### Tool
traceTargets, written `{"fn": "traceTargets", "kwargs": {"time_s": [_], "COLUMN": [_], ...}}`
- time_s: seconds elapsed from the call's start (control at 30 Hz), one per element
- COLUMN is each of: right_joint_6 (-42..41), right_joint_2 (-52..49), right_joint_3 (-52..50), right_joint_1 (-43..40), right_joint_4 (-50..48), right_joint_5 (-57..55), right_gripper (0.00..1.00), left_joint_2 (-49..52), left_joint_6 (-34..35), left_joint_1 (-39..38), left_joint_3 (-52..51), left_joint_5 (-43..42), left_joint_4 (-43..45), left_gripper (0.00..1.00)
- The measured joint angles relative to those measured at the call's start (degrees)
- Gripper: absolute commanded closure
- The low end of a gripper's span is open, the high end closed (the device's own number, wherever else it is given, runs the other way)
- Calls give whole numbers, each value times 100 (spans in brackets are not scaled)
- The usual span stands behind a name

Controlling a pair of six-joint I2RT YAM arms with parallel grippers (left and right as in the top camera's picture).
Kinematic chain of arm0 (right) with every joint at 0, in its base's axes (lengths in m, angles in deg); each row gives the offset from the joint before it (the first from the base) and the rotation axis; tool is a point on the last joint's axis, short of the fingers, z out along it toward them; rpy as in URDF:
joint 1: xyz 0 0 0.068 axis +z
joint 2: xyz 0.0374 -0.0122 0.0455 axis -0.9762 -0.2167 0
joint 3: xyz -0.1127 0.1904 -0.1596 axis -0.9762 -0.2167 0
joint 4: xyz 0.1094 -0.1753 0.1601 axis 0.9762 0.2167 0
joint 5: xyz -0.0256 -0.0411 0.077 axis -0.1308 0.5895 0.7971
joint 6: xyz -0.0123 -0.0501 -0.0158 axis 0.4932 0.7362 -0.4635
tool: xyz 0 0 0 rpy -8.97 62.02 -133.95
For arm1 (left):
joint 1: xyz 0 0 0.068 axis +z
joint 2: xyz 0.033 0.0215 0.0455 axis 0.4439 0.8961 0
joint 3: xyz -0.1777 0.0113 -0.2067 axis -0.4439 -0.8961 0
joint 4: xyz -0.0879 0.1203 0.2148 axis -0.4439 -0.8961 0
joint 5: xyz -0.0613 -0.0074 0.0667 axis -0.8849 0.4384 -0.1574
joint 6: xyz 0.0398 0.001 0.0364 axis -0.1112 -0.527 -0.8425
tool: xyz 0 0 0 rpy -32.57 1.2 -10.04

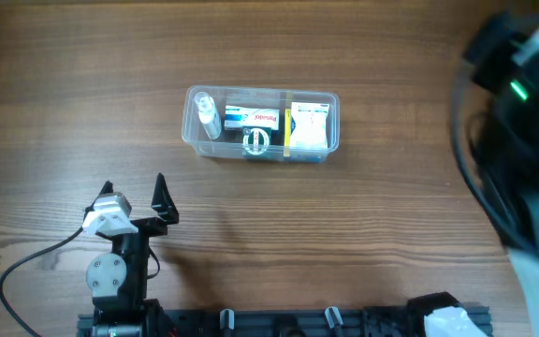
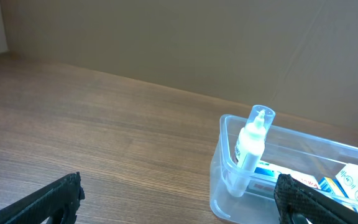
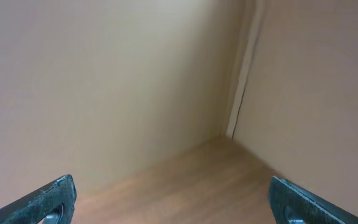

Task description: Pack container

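The left pincer (image 1: 136, 198) sits low over the desk (image 1: 391, 234) with its two fingers spread wide apart and nothing between them. In the left wrist view the same pincer (image 2: 178, 186) shows only its two dark tips at the bottom corners, with bare wood in the gap.

The container (image 1: 260, 91) stands on the desk ahead of this pincer and off to its right, well apart from the fingers. From the left wrist its rounded near corner (image 2: 219, 186) appears just beyond the right-hand finger. Inside, at the end nearest the left pincer, a small dropper bottle (image 1: 207, 114) with a clear cap leans tilted against the wall (image 2: 252, 146). Past it lies a white and blue box (image 1: 254, 116) with red lettering, flat on the floor of the tub (image 2: 278, 174). At the far end from the pincer lies a yellow and white box (image 1: 309, 126), only partly in the wrist view (image 2: 356, 183). A small round clear item (image 1: 256, 140) rests beside the white and blue box; what it is cannot be told.

The right pincer (image 3: 173, 193) is also parted wide – its grey tips stand at the lower corners of the right wrist view, holding nothing. Ahead of it are pale walls meeting in a corner above a strip of wood. Overhead, the right arm (image 1: 522, 112) is a blurred dark mass at the edge, and its pincer cannot be made out there.
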Motion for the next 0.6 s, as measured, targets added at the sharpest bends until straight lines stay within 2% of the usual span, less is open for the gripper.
{"fn": "traceTargets", "kwargs": {"time_s": [0.2, 0.4, 0.47, 0.6], "right_joint_6": [24, 26, 44, 46], "right_joint_2": [1364, 2664, 3047, 3851], "right_joint_3": [-699, -2402, -3008, -4385], "right_joint_1": [0, -7, -42, -186], "right_joint_4": [374, 402, 293, -881], "right_joint_5": [452, 1578, 1993, 2806], "right_gripper": [0, 0, 0, 0], "left_joint_2": [0, 0, 0, 0], "left_joint_6": [0, 0, 0, 0], "left_joint_1": [0, 0, 0, 0], "left_joint_3": [-2, -2, -2, -2], "left_joint_5": [0, 0, 0, 2], "left_joint_4": [0, -2, 0, -2], "left_gripper": [0, 0, 0, 0]}}
